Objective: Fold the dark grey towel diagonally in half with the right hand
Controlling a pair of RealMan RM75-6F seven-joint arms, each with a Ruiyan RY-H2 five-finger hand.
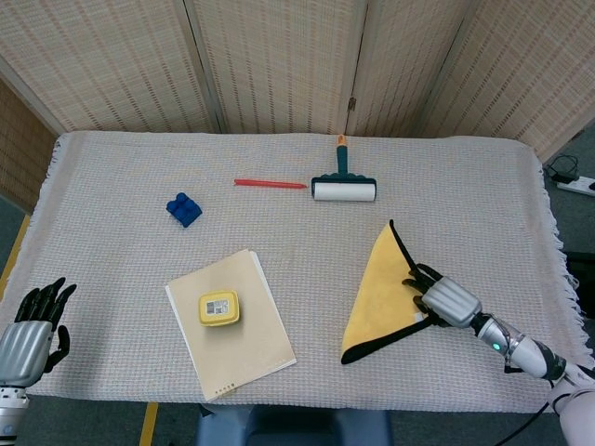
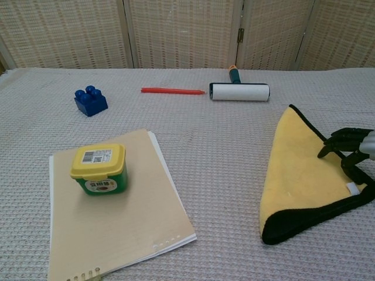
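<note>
While folded into a triangle, towel (image 1: 376,290) yellow side up — right hand (image 1: 444,298) fingers resting on its edge, grip unclear; left hand (image 1: 30,332) spread, empty; tub (image 1: 218,308) lidded.

Toward your worktop's (image 1: 465,177) front right corner lies the folded towel (image 1: 376,293), its point aimed at the back edge. Your right hand (image 1: 444,299) rests on the towel's right side. Near the back edge, right of centre, sits the lint roller (image 1: 343,184), with the pen (image 1: 270,184) just beside it on the left. The toy brick (image 1: 183,208) lies left of centre. Toward the front edge, left of the towel, the notepad (image 1: 251,339) carries the tub (image 1: 218,308). Your left hand (image 1: 30,330) sits off the front left corner.
</note>
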